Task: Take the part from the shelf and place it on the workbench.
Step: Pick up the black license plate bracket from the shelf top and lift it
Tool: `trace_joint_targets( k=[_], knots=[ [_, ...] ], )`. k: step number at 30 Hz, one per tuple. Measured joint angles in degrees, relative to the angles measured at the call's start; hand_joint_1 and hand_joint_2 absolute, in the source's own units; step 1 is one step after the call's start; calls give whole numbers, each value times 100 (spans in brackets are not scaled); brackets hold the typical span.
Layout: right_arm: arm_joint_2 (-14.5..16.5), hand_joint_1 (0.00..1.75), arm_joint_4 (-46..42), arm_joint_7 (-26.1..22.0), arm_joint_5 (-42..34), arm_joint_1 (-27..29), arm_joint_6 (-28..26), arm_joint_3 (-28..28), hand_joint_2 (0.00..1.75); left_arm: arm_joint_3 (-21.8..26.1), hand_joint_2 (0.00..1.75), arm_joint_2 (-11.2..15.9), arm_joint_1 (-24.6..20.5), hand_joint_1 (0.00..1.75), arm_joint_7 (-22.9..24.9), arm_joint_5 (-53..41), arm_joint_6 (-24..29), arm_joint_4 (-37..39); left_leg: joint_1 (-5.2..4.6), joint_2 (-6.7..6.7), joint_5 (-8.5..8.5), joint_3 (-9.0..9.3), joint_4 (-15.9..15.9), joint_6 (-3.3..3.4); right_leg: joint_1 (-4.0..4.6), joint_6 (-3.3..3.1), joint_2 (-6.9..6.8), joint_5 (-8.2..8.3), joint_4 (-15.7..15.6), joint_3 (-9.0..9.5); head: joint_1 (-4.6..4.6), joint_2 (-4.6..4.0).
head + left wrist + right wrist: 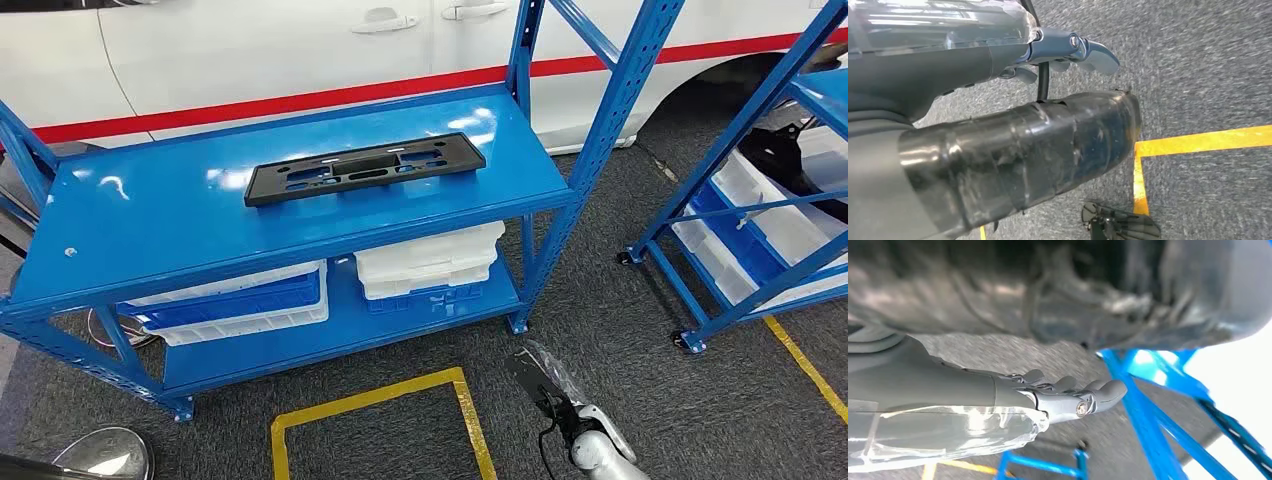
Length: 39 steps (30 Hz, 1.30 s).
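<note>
A: Where is the part (365, 168) found?

B: It is seen lying flat on the top deck of the blue shelf (150, 225), a long black plate with cut-outs, set a little askew and nearer the right-hand upright. Nothing is touching it.

A: And the hands?

B: The right hand (1068, 395) is seen hanging low over the grey floor beside the blue frame; its fingers are stretched out and slightly apart, and nothing is held in it. The left hand (1068, 50) is shown over the floor near the yellow floor marking (1193, 142); its fingers look extended and nothing is gripped there either.

A: Which step is judged to be in hand?

B: The approach, most likely. The part has not yet been taken, and both arms are kept down and well apart from it.

A: What is called for next?

B: The arms would have to be raised to deck height and brought to the part. Because the plate is long and thin, a grip along its near edge, or one at each end, is probably needed so that it is lifted level. The workbench cannot be identified with certainty from here.
</note>
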Motion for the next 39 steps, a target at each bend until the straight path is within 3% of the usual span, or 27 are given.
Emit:
trace_joint_targets(
  k=[20, 26, 33, 37, 39],
  knots=[
    [12, 0, -3284, -1058, 1348, 624, -906, 452, 0, 1440, 0, -563, 194, 0, 343, -1332, -299, 203, 0, 0, 0, -9, 0, 0, 0, 0, 0, 0, 0, -3, 0, 0],
    [160, 0, -3870, -1169, 1665, 14, -576, 750, 0, 1780, 0, -699, 226, 0, 448, -1968, -475, 296, 1, -4, 1, -4, 0, -1, 1, 1, -2, 1, 1, 2, 0, 0],
    [406, 0, -3852, -900, 1759, -934, 130, 938, 0, 1958, 0, -754, 241, 0, 491, -2418, -669, 354, 1, -8, 7, -5, 0, -5, 1, 5, -2, 5, 3, 2, 0, 0],
    [521, 0, -3705, -688, 1929, -1495, 502, 1092, 175, 2050, 0, -777, 242, 0, 528, -2646, -760, 397, 1, -8, 7, -6, 1, -4, 1, 5, -3, 5, 3, 1, 0, 0],
    [561, 0, -3544, -562, 2103, -1767, 640, 1205, 175, 2098, 0, -785, 237, 0, 560, -2727, -809, 414, 1, -8, 7, -6, 1, -4, 1, 5, -3, 5, 3, 1, 0, 0]
  ],
)
